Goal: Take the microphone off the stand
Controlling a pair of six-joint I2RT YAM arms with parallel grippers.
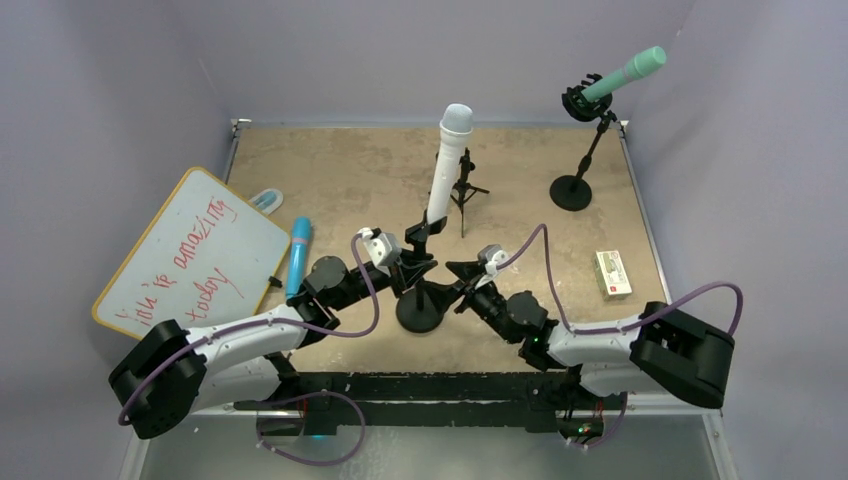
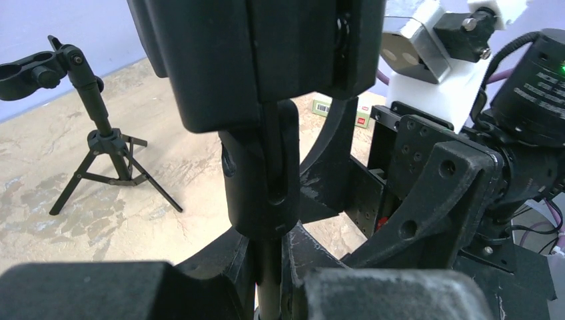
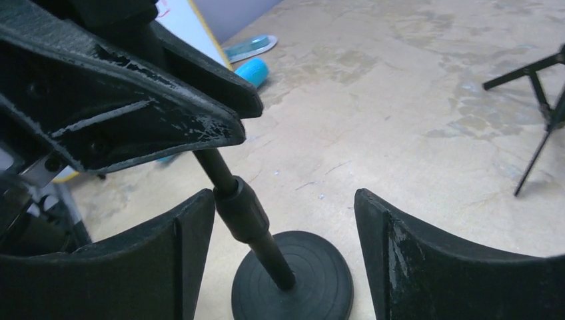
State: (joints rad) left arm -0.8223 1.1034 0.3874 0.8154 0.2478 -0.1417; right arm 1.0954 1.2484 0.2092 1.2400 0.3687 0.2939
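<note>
Both arms reach low and inward from the near edge, elbows raised well above the table (image 1: 340,175), and meet at the stand (image 1: 418,312) in the middle. The left gripper (image 1: 406,262) comes in from the left and is clamped on the stand's pole just under the clip; in the left wrist view its fingers (image 2: 86,290) press the thin rod from both sides. The right gripper (image 1: 458,276) faces it from the right with its jaws spread wide, holding nothing. In its own view the pole's collar (image 3: 243,210) sits just beside one finger, with the round base below. The white microphone (image 1: 448,165) is still in the clip, tilted up and toward the far side. On the left lies a whiteboard (image 1: 190,250) with red handwriting that ends in "is amazing today". A small box (image 1: 612,272) on the right carries a green and red label too small to read.
</note>
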